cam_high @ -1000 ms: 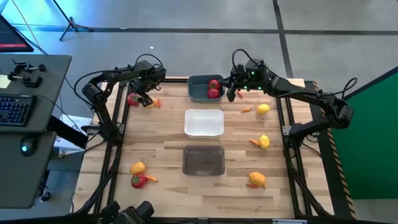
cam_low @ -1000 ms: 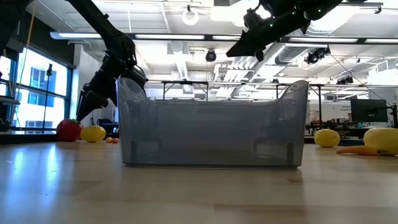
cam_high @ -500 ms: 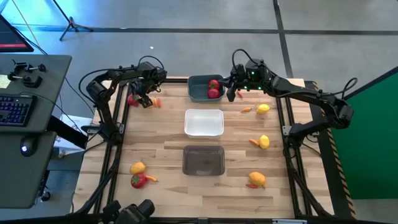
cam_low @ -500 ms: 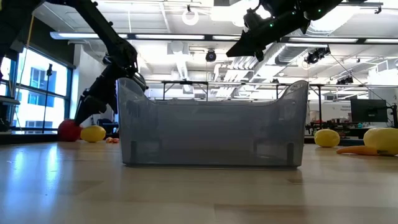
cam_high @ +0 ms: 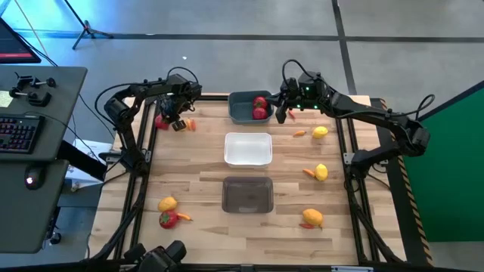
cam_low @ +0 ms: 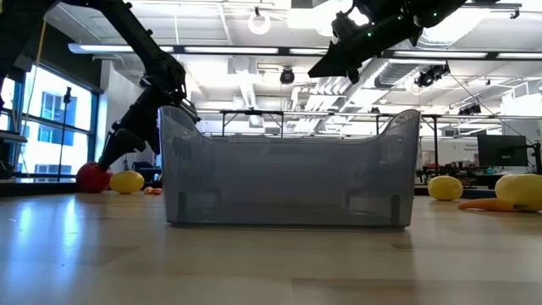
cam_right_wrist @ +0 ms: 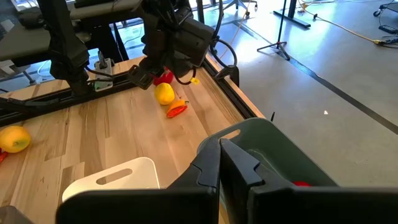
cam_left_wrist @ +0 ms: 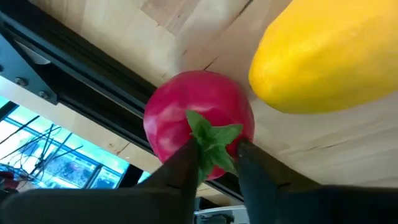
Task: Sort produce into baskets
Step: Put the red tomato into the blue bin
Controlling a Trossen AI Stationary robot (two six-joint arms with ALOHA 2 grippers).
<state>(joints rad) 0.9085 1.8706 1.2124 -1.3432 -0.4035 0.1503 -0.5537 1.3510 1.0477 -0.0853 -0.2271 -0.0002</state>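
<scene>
Table [cam_high: 197,181] far-left corner: left gripper [cam_left_wrist: 214,163], jaws apart, straddles the tomato [cam_left_wrist: 198,124] beside a lemon [cam_left_wrist: 329,56]. Seat deeper before closing, or it rolls. Right gripper [cam_high: 286,102], jaws together, hangs over the blue-grey basket [cam_high: 240,111].

In your left wrist view, the left gripper [cam_left_wrist: 214,163] is sitting low at a red tomato [cam_left_wrist: 199,124], its two dark fingers [cam_left_wrist: 181,171] flanking the fruit's green leafy cap [cam_left_wrist: 211,142]. A yellow lemon [cam_left_wrist: 329,59] is lying just beside the tomato on the wooden tabletop [cam_left_wrist: 186,34]. A dark frame rail [cam_left_wrist: 81,81] is running along the table's edge behind the tomato.
</scene>
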